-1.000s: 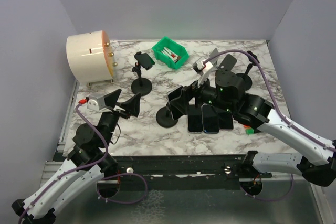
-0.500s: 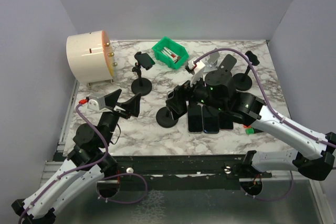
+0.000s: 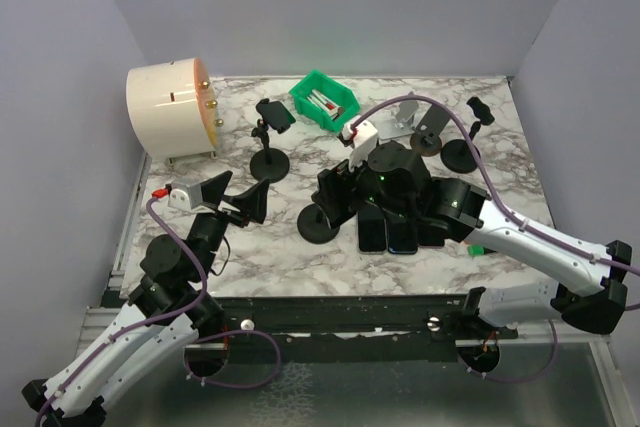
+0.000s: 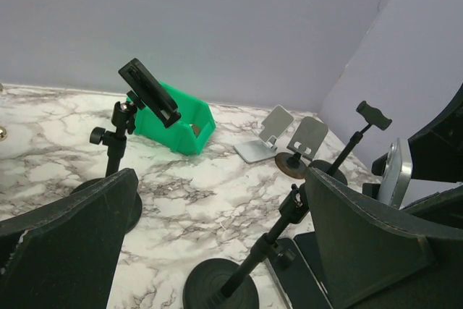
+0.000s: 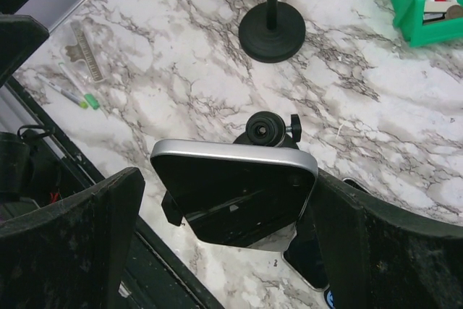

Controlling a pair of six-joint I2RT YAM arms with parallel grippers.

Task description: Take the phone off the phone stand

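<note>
A silver-edged phone [image 5: 235, 193] with a dark screen sits clamped on a black stand [image 3: 318, 225] near the table's middle. It also shows in the top view [image 3: 333, 193] and at the right of the left wrist view [image 4: 395, 171]. My right gripper [image 5: 231, 247] is open and straddles the phone. Its right finger [image 5: 391, 251] is at the phone's right edge; its left finger [image 5: 72, 244] stands apart from it. My left gripper [image 3: 236, 197] is open and empty, to the left of the stand's pole [image 4: 268, 240].
A second stand [image 3: 270, 137] holding a dark phone is at the back left. Behind are a green bin [image 3: 324, 99], a white round case [image 3: 170, 107], silver stands [image 3: 410, 112] and another black stand [image 3: 462, 152]. Several phones [image 3: 400, 232] lie flat under my right arm.
My right arm has moved left and down, bringing its open jaws around the phone on the stand. My left arm has not moved.
</note>
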